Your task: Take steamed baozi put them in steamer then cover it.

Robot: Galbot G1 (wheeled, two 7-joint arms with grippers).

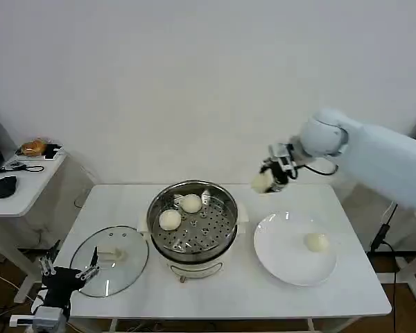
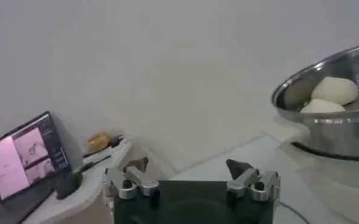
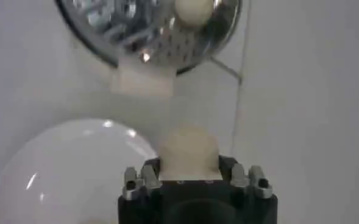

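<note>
The steel steamer (image 1: 225, 208) stands mid-table on its white base and holds two cream baozi (image 1: 190, 203) (image 1: 170, 220) at its far-left side. My right gripper (image 1: 266, 182) hangs in the air between the steamer and the white plate (image 1: 277, 243), shut on a third baozi (image 3: 189, 150). One more baozi (image 1: 317, 242) lies on the plate. The glass cover (image 1: 109, 261) rests flat on the table left of the steamer. My left gripper (image 1: 66, 271) is parked open at the table's front-left corner, nothing between its fingers (image 2: 136, 165).
A small side table (image 1: 24, 182) to the far left carries a mouse, cables and a laptop (image 2: 25, 155). The wall runs close behind the table. Bare tabletop lies in front of the steamer and plate.
</note>
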